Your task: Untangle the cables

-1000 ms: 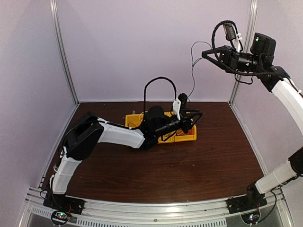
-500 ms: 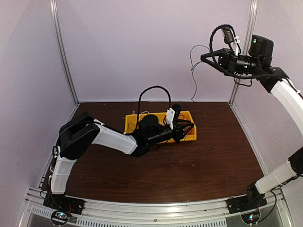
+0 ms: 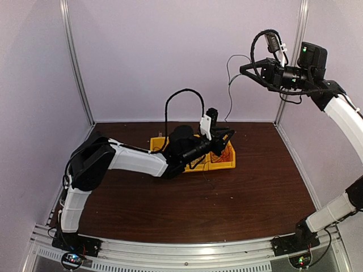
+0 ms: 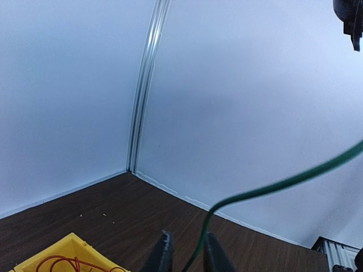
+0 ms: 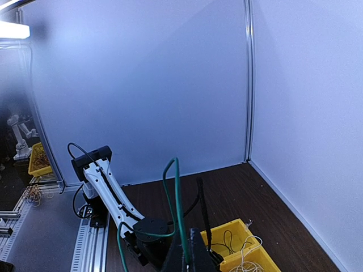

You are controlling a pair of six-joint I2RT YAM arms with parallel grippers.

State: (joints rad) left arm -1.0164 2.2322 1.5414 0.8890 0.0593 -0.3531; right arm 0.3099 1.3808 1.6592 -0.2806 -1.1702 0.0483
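Note:
A thin dark green cable [image 3: 229, 85] hangs from my right gripper [image 3: 243, 68], which is raised high at the back right and shut on it. In the right wrist view the cable [image 5: 177, 192] loops up from the closed fingers [image 5: 186, 258]. My left gripper [image 3: 229, 135] hovers over the yellow bin [image 3: 224, 164] at the cable's lower end. In the left wrist view the green cable [image 4: 272, 187] runs down between the slightly parted fingers [image 4: 186, 258], which do not pinch it. Red cables [image 3: 221, 148] lie in the bin, and white cables [image 5: 250, 253] and a dark one [image 5: 227, 236] too.
The yellow bin [image 4: 68, 249] sits at the back middle of the brown table, under the left arm. White walls with metal corner posts [image 3: 76, 62] enclose the table on three sides. A thick black arm cable [image 3: 184, 93] arches above the left wrist.
The cable's lower end left my left gripper, which dipped towards the bin and has now risen back to the hanging end. My right gripper has barely moved.

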